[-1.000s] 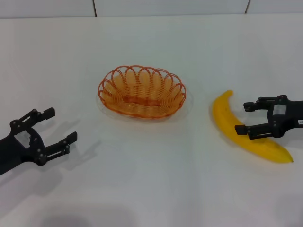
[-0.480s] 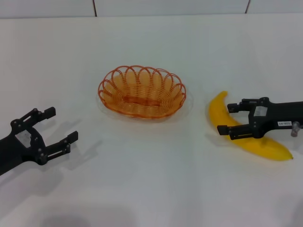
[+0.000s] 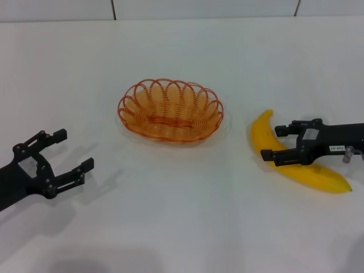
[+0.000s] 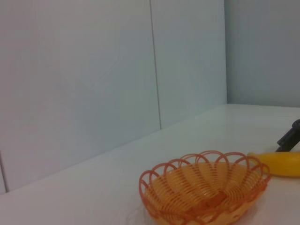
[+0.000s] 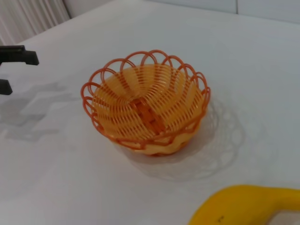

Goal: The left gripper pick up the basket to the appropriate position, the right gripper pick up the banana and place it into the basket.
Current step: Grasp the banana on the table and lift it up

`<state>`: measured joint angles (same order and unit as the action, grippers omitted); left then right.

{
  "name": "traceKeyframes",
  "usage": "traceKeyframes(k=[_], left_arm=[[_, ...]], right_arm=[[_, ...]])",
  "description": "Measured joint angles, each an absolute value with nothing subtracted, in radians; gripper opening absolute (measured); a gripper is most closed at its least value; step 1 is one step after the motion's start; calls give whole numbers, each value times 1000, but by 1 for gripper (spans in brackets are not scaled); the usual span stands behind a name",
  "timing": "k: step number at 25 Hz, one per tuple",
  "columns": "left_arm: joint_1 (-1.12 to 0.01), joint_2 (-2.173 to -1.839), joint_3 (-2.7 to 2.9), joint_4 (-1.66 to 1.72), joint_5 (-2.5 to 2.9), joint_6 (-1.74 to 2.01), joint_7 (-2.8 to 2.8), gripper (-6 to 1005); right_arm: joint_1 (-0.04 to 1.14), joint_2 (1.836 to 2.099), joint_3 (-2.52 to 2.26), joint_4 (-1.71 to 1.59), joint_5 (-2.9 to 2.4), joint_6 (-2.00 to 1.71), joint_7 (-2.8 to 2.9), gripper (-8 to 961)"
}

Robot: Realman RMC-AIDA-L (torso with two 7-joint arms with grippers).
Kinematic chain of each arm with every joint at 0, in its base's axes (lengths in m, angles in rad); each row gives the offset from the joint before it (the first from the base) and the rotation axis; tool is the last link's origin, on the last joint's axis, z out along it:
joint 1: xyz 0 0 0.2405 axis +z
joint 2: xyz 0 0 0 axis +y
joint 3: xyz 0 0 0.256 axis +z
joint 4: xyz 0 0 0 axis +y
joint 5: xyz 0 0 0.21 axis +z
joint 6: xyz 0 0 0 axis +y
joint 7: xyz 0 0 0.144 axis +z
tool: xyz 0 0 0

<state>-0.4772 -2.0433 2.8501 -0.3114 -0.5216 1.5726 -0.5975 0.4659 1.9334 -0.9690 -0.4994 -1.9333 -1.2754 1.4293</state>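
The orange wire basket (image 3: 170,111) sits on the white table, left of the yellow banana (image 3: 259,136), which lies flat. My right gripper (image 3: 274,142) is open, low over the banana's middle, with one finger on each side of it. My left gripper (image 3: 73,150) is open and empty at the near left, well short of the basket. The left wrist view shows the basket (image 4: 206,192), the banana's end (image 4: 281,164) and a bit of the right gripper's finger (image 4: 290,136). The right wrist view shows the basket (image 5: 145,101) and the banana (image 5: 243,206) close below.
The white table (image 3: 182,216) runs back to a pale panelled wall (image 3: 205,8). The left gripper's fingertips (image 5: 18,55) show at the edge of the right wrist view, beyond the basket.
My right gripper has moved left along the banana to straddle its middle, and the banana has shifted slightly left. The left gripper and the basket have not moved.
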Motion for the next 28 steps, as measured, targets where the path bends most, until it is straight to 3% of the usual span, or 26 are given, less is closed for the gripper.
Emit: traceKeyframes(k=[19,22,28], left_arm=[[-475,-2043,2850,-311,-522,1574,-601,879],[-474,-2043,2850,-311,-522,1574,-601,879],[-475,-2043,2850,-311,-522,1574,-601,880]], right_arm=[[477,1931,-969,-508,-1954,-1307,1497,751],[478,1931,-966,-509,-1949,-1308,1502,509],[479,1934,-916,-550,-1947,-1308,1520,494]])
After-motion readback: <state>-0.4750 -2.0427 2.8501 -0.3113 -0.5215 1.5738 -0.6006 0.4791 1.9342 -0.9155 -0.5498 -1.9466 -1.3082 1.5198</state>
